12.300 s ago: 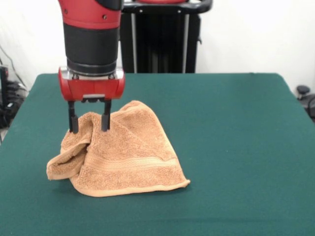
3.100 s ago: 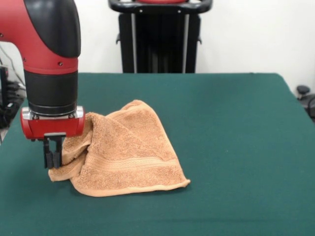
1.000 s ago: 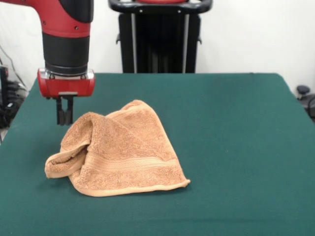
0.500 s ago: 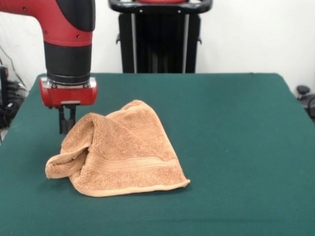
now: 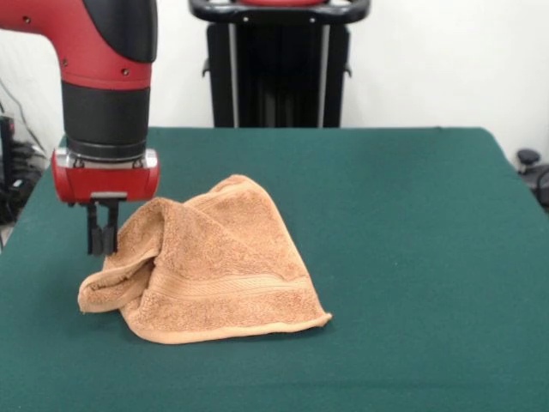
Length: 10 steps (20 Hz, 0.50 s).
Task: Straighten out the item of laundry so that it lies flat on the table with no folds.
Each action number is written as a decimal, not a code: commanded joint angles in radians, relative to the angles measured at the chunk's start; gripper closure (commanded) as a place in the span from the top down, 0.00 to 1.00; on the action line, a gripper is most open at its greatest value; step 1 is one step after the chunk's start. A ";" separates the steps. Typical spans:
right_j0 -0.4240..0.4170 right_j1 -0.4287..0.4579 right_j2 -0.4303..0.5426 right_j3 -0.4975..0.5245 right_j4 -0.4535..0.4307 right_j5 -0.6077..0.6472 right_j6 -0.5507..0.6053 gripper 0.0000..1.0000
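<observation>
Since a moment ago my gripper (image 5: 102, 249) has dropped and slid a little outward: it was hanging higher, just behind the towel's raised hump, and now its tips sit low beside the rolled-over edge on the side away from the towel's long flat hem. Its fingers are pressed together with nothing between them, so I hold no cloth. The towel itself has kept the same heap it showed a second earlier. I judge this to be a fresh approach to that rolled edge rather than any progress in flattening; the work of opening the folds is all yet to do.

Taking the towel as my landmark and going from near to far: nearest the camera is the orange-tan hand towel's (image 5: 210, 270) hemmed border with its woven band, lying flat on the green table (image 5: 412, 257). Behind that border the cloth climbs into a bunched peak, with one flap curled under at the gripper's side. My closed gripper stands just beside that curl, seemingly clear of the cloth, though I cannot be sure it is not touching. Beyond the towel the table runs bare to its far edge, where the black pedestal (image 5: 279, 64) stands.

Count: one towel, one table, one gripper, one pedestal.
</observation>
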 commanded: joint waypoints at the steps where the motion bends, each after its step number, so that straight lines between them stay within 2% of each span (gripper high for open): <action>1: 0.048 0.088 0.141 -0.079 0.039 0.149 -0.071 0.00; 10: 0.050 0.109 0.154 -0.125 0.043 0.176 -0.079 0.00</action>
